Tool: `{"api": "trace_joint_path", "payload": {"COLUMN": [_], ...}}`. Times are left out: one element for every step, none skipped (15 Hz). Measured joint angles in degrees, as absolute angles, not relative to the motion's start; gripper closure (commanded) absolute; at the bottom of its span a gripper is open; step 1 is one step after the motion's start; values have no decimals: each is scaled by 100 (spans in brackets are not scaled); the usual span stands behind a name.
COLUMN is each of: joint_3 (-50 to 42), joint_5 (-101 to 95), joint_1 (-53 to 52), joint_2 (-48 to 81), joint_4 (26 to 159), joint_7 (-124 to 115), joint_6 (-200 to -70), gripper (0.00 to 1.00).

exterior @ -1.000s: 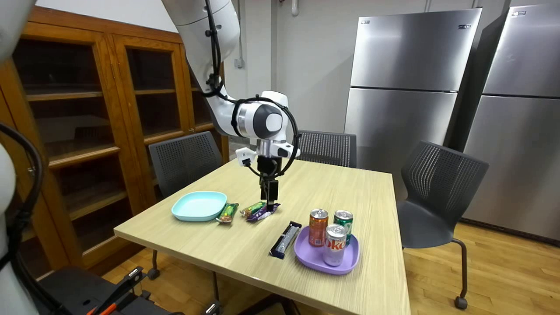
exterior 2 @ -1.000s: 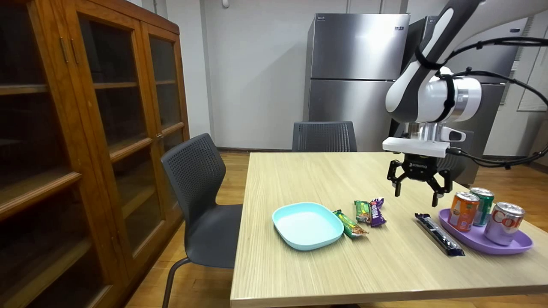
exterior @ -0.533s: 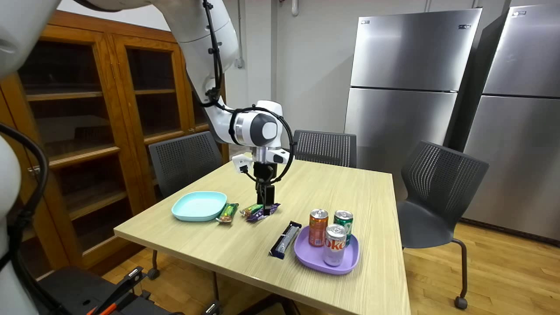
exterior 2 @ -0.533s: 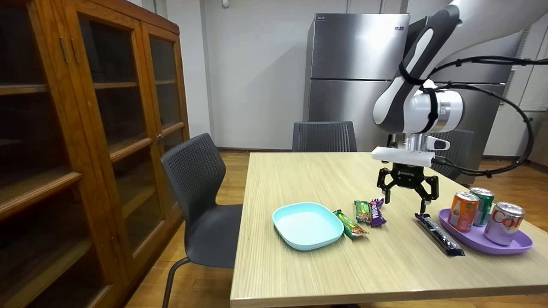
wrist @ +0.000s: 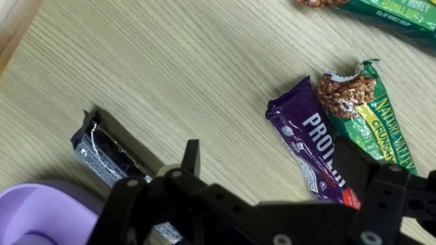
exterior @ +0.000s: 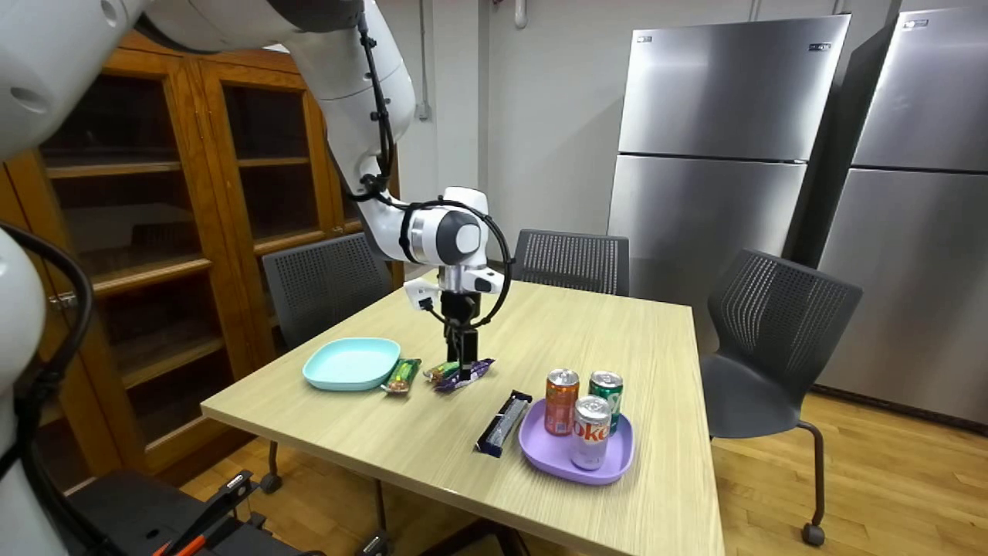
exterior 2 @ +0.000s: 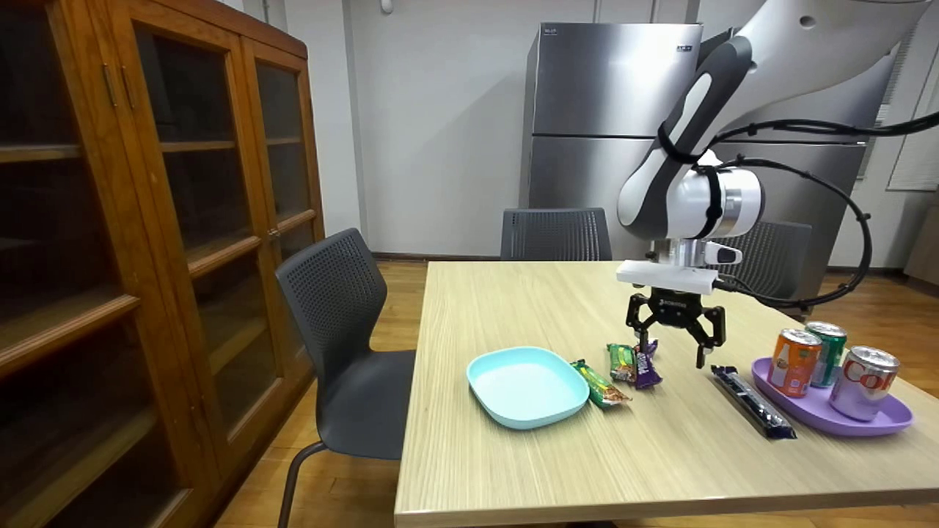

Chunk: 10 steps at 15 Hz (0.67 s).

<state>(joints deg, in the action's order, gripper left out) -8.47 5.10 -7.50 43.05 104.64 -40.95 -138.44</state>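
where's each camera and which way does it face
Exterior view: off the near edge of the table, facing fridges; arm at picture right, gripper open.
Exterior view: off that edge too, facing the purple plate and fridges; arm at picture left, gripper edge-on.
Wrist view: on the arm, facing down over the purple bar; black fingers show.
Both exterior views share the cabinet and blue plate.
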Motion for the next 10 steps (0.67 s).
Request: {"api": "trace_joint_path", "payload": {"joint_3": [-828, -806, -785, -767, -748, -735, -729, -725, -720, -717], "joint_5": [510, 510, 510, 510, 510, 510, 510, 510, 510, 510], "joint_1": [-756, -762, -769, -777, -787, -800, -822, -847, -873, -902], "joint_2": [4342, 4384, 4431, 4477, 4531, 4585, 4645, 4708, 4771, 4838], "joint_4": [10404, 10334, 10261, 10189, 10112, 10038, 9958, 9877, 9795, 9704], "joint_7": [-4095, -4095, -4095, -4095, -4095, -4095, -4095, -4095, -4095, -4095], "joint_6": [-13844, -13843, -13841, -13840, -13840, -13840, -13840, -13840, -13840, -13840], "gripper": [0, 0, 0, 0, 0, 0, 0, 0, 0, 0]}}
